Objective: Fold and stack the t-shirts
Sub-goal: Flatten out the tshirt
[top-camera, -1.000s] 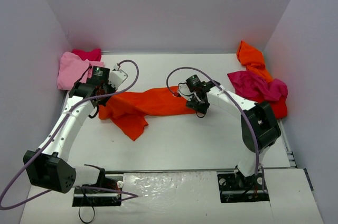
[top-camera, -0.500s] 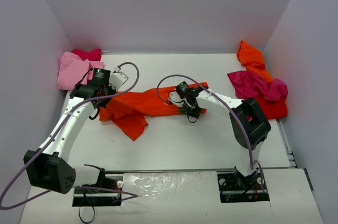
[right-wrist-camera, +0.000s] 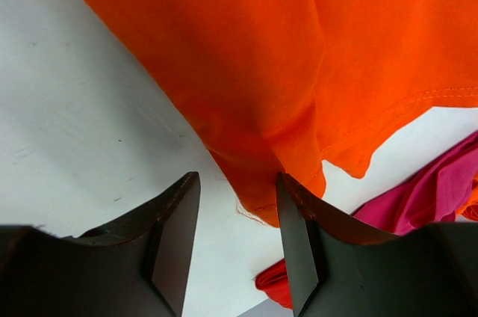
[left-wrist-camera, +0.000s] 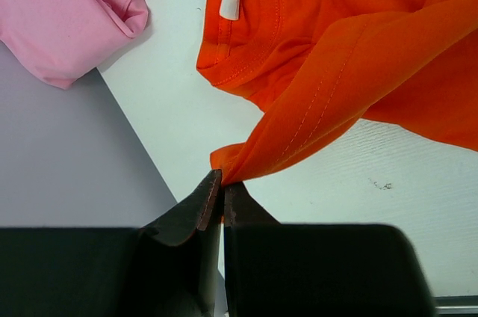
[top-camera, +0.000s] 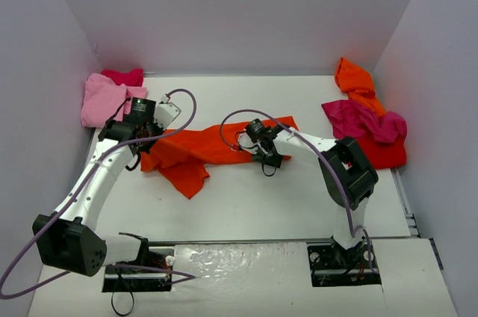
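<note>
Left wrist: left fingers (left-wrist-camera: 187, 220) pinch the orange t-shirt (left-wrist-camera: 336, 55); right fingers (right-wrist-camera: 173, 220) stand apart over it.

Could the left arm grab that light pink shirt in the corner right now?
Probably not straight away. The pink shirt lies close by with nothing between, but the left gripper is shut on an edge of the orange shirt, so it would have to let go first.

A rumpled orange t-shirt (top-camera: 202, 149) lies stretched out centrally, pink shirt (top-camera: 101, 100) bunched far-left, magenta shirt (top-camera: 362, 121) far-right.
</note>
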You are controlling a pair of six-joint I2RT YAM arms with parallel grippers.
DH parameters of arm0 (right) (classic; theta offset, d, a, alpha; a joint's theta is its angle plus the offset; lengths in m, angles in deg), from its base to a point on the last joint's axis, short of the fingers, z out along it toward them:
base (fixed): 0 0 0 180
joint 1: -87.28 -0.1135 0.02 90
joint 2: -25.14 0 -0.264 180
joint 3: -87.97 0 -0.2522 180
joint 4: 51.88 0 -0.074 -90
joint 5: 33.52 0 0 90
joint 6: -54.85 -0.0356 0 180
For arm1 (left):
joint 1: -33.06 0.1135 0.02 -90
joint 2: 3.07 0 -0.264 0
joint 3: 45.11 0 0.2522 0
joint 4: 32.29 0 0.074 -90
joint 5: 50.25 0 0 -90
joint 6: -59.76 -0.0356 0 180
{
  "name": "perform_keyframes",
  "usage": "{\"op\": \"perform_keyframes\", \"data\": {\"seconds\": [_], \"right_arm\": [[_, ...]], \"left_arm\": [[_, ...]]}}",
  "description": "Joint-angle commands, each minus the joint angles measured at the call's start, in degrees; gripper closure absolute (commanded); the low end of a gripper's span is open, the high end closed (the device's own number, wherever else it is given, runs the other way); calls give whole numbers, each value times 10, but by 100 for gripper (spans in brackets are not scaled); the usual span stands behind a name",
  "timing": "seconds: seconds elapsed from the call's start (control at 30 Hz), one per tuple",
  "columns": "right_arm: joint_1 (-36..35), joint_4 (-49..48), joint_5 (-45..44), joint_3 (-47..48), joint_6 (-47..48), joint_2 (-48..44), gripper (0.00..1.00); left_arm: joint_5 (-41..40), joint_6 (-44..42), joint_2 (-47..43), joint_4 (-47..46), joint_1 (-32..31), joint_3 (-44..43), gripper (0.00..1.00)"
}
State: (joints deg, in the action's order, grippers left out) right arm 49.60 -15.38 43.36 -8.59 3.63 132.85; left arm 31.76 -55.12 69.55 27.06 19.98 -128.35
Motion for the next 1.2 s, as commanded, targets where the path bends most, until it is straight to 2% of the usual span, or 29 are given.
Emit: {"op": "perform_keyframes", "data": {"seconds": [0.0,0.37,0.47,0.53,0.57,0.63,0.7,1.17], "right_arm": [[2,-14,-47,-7,8,0,58],[2,-42,-64,-25,6,7,61],[2,-52,-68,-28,5,5,66],[2,-60,-74,-30,3,3,73],[2,-62,-76,-31,3,3,74],[2,-70,-79,-32,1,-1,83],[2,-77,-83,-32,-1,-5,86],[10,-82,-153,-16,-20,-89,88]], "left_arm": [[-15,5,-17,-23,-4,-10,100],[-19,4,-15,-24,-4,-5,100],[-20,4,-15,-24,-4,-6,100],[-19,5,-13,-24,-4,-6,100],[-19,5,-13,-24,-4,-6,100],[-21,5,-13,-24,-4,-4,100],[-25,4,-14,-26,-4,-3,100],[-49,-7,-49,-24,-4,-4,100]]}}
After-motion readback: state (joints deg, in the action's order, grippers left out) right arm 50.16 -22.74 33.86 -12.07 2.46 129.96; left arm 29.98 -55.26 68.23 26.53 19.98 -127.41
